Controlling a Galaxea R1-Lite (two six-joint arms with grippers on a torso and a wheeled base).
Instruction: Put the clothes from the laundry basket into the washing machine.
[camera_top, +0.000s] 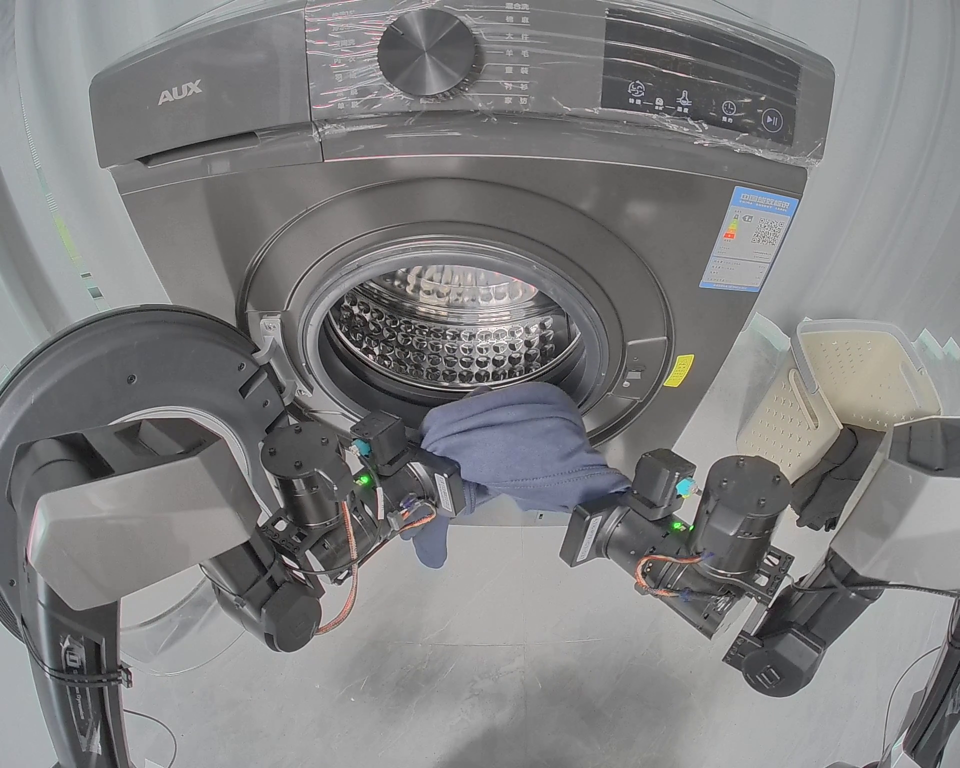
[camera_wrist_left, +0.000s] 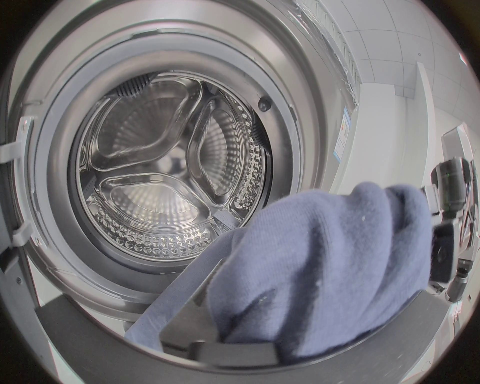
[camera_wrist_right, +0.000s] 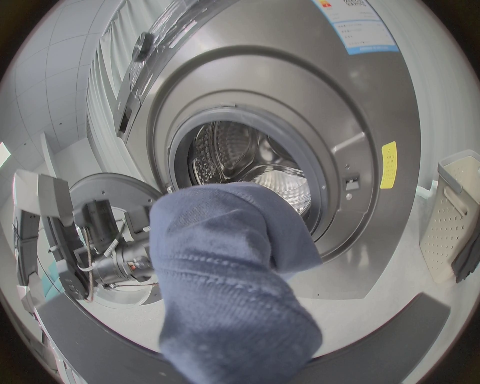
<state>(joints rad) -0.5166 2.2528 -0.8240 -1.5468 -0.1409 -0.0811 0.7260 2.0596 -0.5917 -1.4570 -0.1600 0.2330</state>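
Two arms meet low in front of one front-loading washing machine (camera_top: 200, 220), forearms angled inward from either side. Between them hangs a single blue garment (camera_top: 515, 440). The left gripper (camera_top: 455, 492) is under the garment's left edge and the right gripper (camera_top: 590, 510) under its right edge. The cloth covers both, and both are clamped on it. The garment bulges up between the two wrists, a loose end dangling below the left one, and its top lies against the lower lip of the door opening, not yet inside. Behind it the one steel drum (camera_top: 450, 320) gapes, its round door (camera_top: 120, 370) swung wide to the robot's left. To the right, just beside the machine, stands one cream laundry basket (camera_top: 860, 375), with a single dark garment (camera_top: 830, 490) hanging over its near edge. A single dial (camera_top: 428, 52) sits on the control panel above.
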